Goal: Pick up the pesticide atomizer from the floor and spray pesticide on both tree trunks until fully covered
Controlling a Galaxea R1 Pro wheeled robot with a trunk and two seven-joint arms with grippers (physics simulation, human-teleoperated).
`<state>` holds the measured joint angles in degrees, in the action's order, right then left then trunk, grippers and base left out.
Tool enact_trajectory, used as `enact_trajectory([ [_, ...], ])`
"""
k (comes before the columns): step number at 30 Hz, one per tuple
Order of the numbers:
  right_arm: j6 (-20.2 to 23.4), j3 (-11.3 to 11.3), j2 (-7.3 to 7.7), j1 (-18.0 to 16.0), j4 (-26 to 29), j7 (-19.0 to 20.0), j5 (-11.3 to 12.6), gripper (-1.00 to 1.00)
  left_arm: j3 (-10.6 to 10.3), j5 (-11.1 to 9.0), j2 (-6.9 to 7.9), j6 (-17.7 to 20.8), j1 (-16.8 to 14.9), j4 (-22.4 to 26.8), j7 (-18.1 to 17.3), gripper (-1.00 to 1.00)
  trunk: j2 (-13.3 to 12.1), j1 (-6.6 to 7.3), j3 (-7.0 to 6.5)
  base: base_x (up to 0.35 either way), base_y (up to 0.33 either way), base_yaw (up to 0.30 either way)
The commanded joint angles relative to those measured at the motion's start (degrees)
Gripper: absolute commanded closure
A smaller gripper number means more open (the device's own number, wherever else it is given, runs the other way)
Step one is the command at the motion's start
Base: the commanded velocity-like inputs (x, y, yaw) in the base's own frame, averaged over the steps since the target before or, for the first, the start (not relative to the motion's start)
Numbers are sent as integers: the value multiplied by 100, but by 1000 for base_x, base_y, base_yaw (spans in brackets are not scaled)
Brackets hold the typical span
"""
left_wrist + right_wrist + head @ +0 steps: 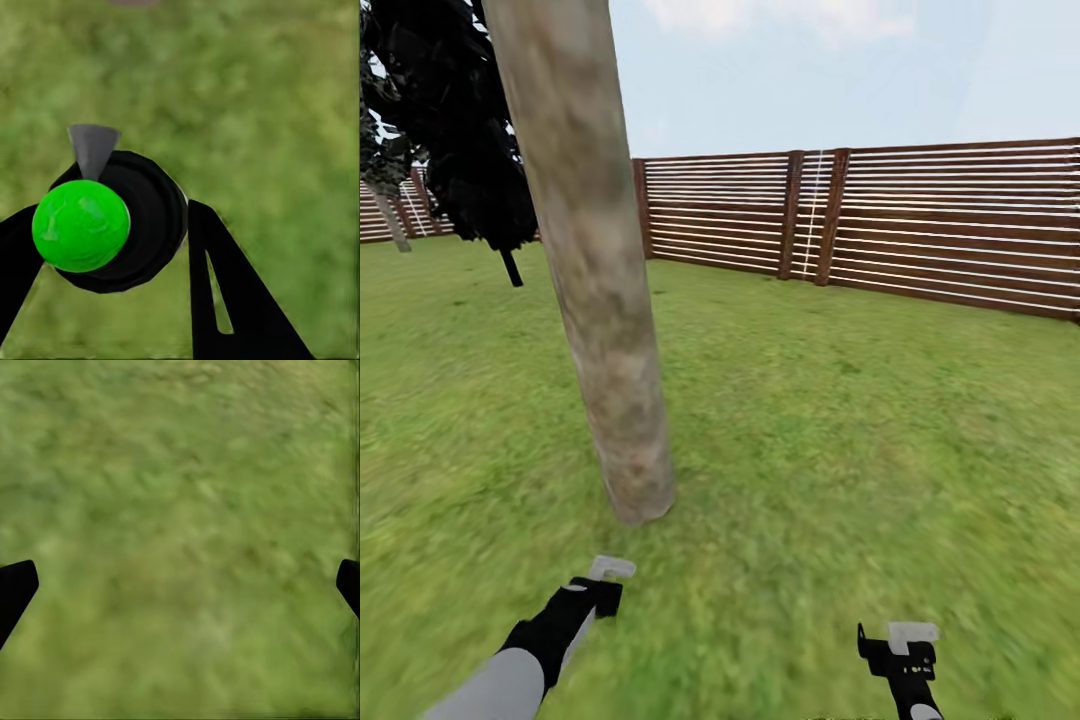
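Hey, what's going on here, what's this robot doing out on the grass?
The robot stands on a fenced lawn facing a tall tree trunk. Its left gripper holds the pesticide atomizer, a black sprayer with a bright green ball and a grey nozzle, between its fingers. The right gripper is open over bare grass. No spray is visible on the trunk.

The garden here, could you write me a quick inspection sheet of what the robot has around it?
Surface: green grass.
Job's things: tree trunk, pale grey-tan, close ahead; atomizer, black with green ball, between the left gripper's fingers.
Clutter: nothing seen.
Grippers: left gripper shut on atomizer; right gripper open, over grass.
Cables: nothing seen.
Surroundings: brown slat fence, dark conifer, sky.
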<state>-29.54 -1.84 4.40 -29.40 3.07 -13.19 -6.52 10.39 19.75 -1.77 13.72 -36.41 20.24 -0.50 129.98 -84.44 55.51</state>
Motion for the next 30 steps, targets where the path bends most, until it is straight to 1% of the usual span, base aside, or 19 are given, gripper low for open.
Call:
enact_trajectory([
  [1,-8,-21,-1,-4,-7,-35,-60,-100,25,22,-21,239,1,279,-19,100,2,1,2,2,0,-229],
  [3,-8,-18,-8,-4,-8,-35,-60,-100,-10,20,-137,713,-17,675,-42,100,2,1,-1,1,0,-91],
  [5,-8,-18,-9,-4,-8,-32,-60,-100,-23,22,-263,990,-112,739,-158,100,2,1,-1,0,0,-17],
  [7,-8,-18,-3,-4,-8,-28,-60,-100,-25,27,-266,1158,-232,755,-451,100,2,1,-1,0,0,-5],
  [8,-8,-18,-2,-4,-8,-27,-60,-100,-14,34,-217,1271,-305,763,-647,100,2,1,-1,0,0,-2],
  [12,-8,-20,-1,-4,-8,-26,-60,-100,-3,34,306,1442,-379,911,-882,100,2,1,-1,0,0,0],
  [13,-8,-19,-1,-4,-8,-26,-62,-100,-10,34,315,1451,-391,926,-888,100,2,1,-1,0,0,0],
  [14,-8,-20,-1,-4,-8,-26,-64,-100,-20,31,243,1458,-435,933,-891,100,2,1,-1,0,0,0],
  [16,-8,-24,5,-4,-8,-26,-68,-100,-44,44,-38,1532,-542,944,-886,100,2,1,-1,0,0,0],
  [17,-4,-26,12,-4,-8,-26,-69,-100,-44,44,-115,1660,-628,1001,-885,100,2,1,-1,0,0,0],
  [18,0,-26,9,5,-8,-26,-69,-100,-4,44,14,1802,-638,1347,-903,100,2,1,-1,-260,0,0],
  [19,0,-26,9,9,-8,-26,-69,-100,1,37,90,1819,-621,1472,-907,100,2,1,-1,-299,0,0],
  [21,0,-26,8,15,-8,-26,-69,-100,-19,33,119,1891,-614,1570,-911,100,2,1,-1,-251,0,0],
  [22,0,-24,8,18,-8,-26,-69,-100,-41,31,44,2085,-659,1607,-917,100,2,1,-1,-80,0,0],
  [23,1,-26,8,21,-8,-26,-69,-100,-56,35,-194,2238,-769,1627,-919,100,2,1,-1,-26,0,0],
  [24,1,-24,8,20,-8,-26,-69,-100,-59,35,-336,2286,-886,1630,-916,100,2,1,-1,-11,0,0],
  [26,1,-26,8,21,-8,-26,-69,-100,-40,31,-373,2371,-1018,1627,-917,100,2,1,-1,-5,0,0],
  [28,1,-23,8,22,-8,-26,-69,-100,-19,43,-271,2607,-1099,1641,-922,100,2,1,-1,-1,0,0],
  [30,1,-22,8,22,-8,-26,-69,-100,-12,37,29,2711,-1121,1645,-928,100,2,1,-1,0,0,0],
])
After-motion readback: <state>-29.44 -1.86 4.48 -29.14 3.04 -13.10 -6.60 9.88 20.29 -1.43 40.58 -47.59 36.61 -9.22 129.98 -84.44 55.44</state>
